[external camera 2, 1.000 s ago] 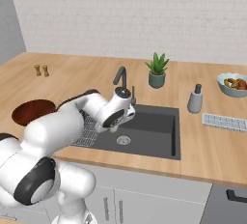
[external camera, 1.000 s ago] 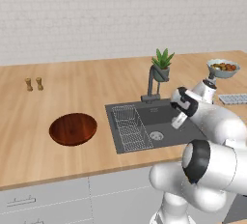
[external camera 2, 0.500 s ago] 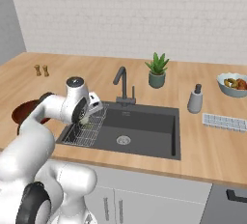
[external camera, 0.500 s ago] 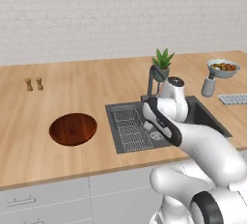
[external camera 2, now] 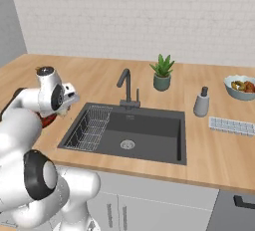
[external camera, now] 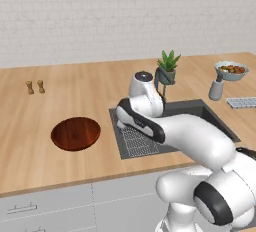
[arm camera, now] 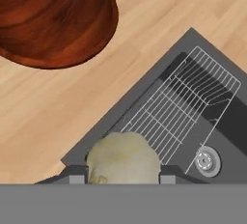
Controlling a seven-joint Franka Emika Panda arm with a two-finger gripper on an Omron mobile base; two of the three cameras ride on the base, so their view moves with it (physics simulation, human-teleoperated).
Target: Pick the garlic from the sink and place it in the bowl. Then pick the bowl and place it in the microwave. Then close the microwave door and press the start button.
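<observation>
The garlic (arm camera: 124,158) sits between the two dark fingertips (arm camera: 76,175) at the 6 o'clock edge of the hand view, a pale cream rounded lump with no clear long axis; which way its tip points cannot be told. The gripper (arm camera: 123,177) is closed on it, the tips pressing its two sides. In the right base view a bit of the pale lump shows under the gripper (external camera 2: 63,109), at the 9 o'clock side of the sink (external camera 2: 149,135).

Below the garlic in the hand view lies the corner of the sink (arm camera: 140,97), with the wire rack (arm camera: 188,102) running toward 2 o'clock and the round drain (arm camera: 207,161) at 4 o'clock. The bowl (arm camera: 53,18), wide, shallow and reddish-brown, fills the 11 o'clock corner, mouth up, apart from the garlic with bare wooden counter (arm camera: 58,107) between them.

In the left base view the arm rises from 4 o'clock, bends over the front of the sink (external camera: 200,111) and ends with its hand (external camera: 142,98) above the sink's 9 o'clock rim, between the basin and the bowl (external camera: 76,133). In the right base view the arm comes up from 8 o'clock and the hand points down at the counter beside the rack (external camera 2: 92,128); a reddish sliver of the bowl (external camera 2: 47,121) shows behind it.

No writing or brand can be read anywhere.
</observation>
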